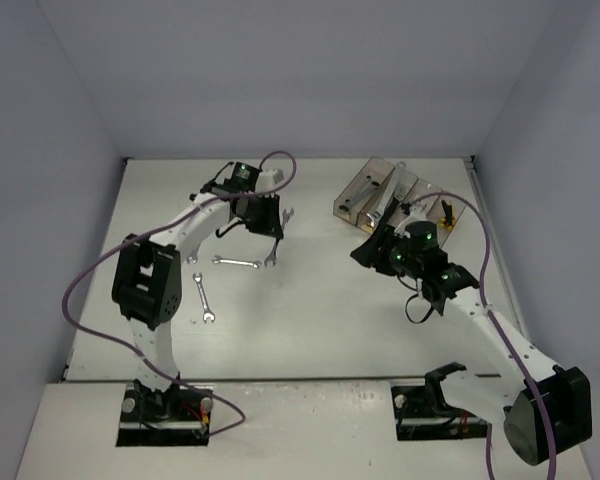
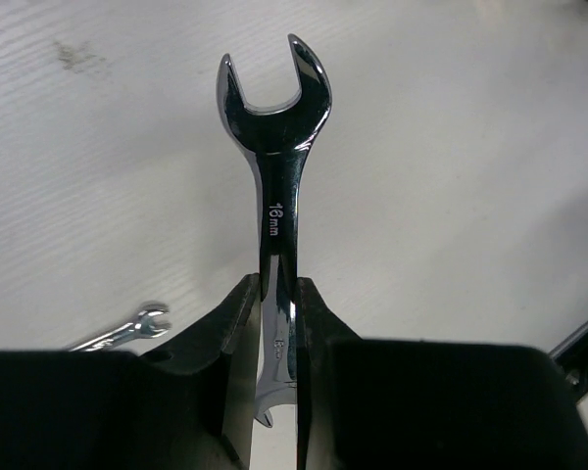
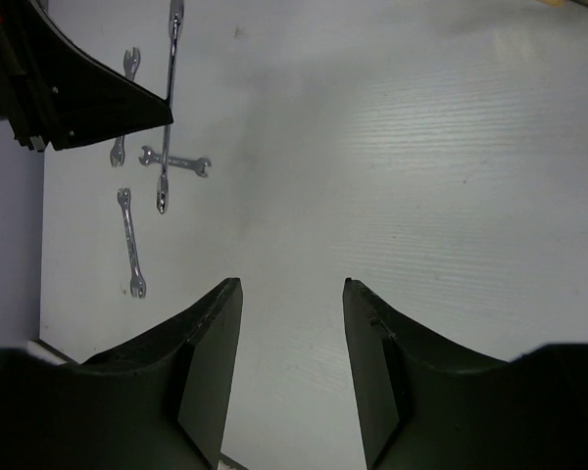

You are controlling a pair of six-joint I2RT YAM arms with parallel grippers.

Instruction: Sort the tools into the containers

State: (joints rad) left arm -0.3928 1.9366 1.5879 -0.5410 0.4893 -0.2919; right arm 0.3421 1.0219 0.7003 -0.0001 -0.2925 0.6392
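My left gripper (image 1: 271,238) (image 2: 274,284) is shut on a silver 16 mm wrench (image 2: 274,147), gripped near the middle, with its open jaw pointing away toward the table. In the top view the wrench (image 1: 272,256) sticks out above and below the fingers. My right gripper (image 1: 363,252) (image 3: 292,284) is open and empty over bare table, just in front of the smoky-brown containers (image 1: 358,192). A silver wrench (image 1: 376,207) and a yellow-black driver (image 1: 445,213) lie in the bins. Loose wrenches (image 1: 237,262) (image 1: 205,300) lie on the table near the left gripper.
The right wrist view shows small wrenches (image 3: 130,243) (image 3: 175,160) on the table and the left gripper's black body (image 3: 69,93) at the upper left. A small wrench (image 2: 142,323) lies left of my left fingers. Grey walls enclose the white table (image 1: 310,320).
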